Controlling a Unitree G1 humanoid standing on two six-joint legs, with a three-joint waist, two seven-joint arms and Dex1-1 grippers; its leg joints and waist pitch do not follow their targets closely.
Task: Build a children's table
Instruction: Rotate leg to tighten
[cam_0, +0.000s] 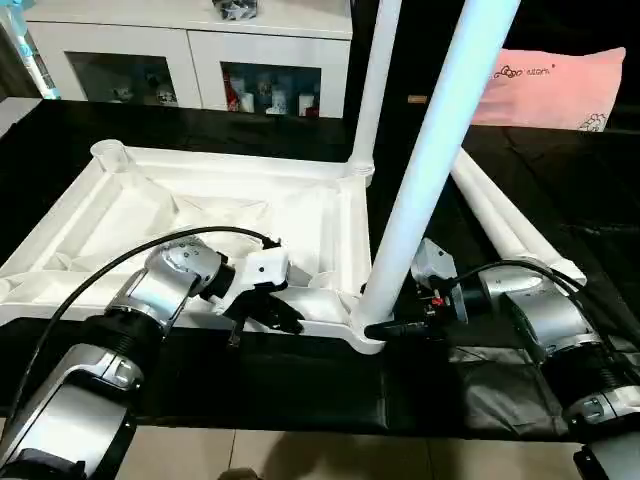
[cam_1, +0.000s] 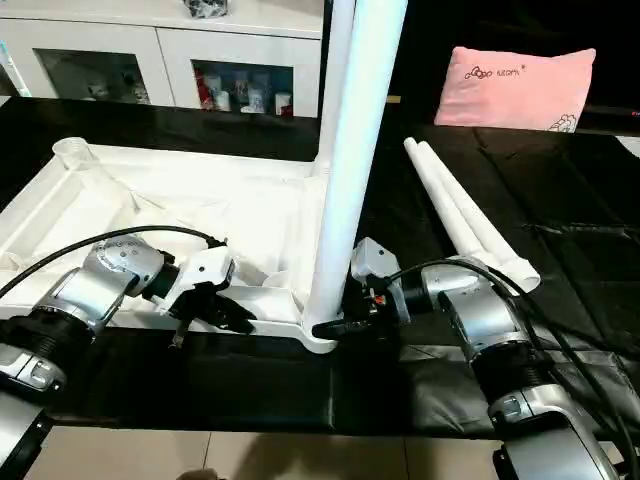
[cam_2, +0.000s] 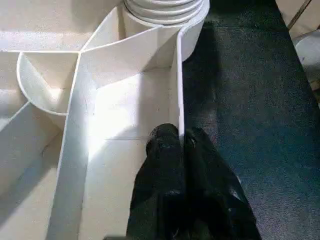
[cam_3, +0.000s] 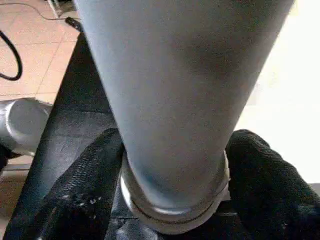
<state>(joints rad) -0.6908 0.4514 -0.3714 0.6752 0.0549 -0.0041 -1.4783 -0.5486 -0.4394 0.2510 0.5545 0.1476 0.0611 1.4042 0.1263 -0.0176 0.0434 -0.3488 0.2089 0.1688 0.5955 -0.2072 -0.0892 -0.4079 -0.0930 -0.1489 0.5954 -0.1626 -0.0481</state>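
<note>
Flanking smooth tapered leg, black jaws

A home room: white glass-door cabinet, pink pillow, tiled floor.

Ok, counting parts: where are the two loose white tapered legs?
In the head views, the two loose white tapered legs lie side by side on the black mat, right of the tabletop.

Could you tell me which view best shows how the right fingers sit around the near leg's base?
The right wrist view: the near leg fills it, one finger on either side of its base. The eye views show the right gripper at that base sidelong. The left wrist view catches just the leg's ribbed foot.
</note>
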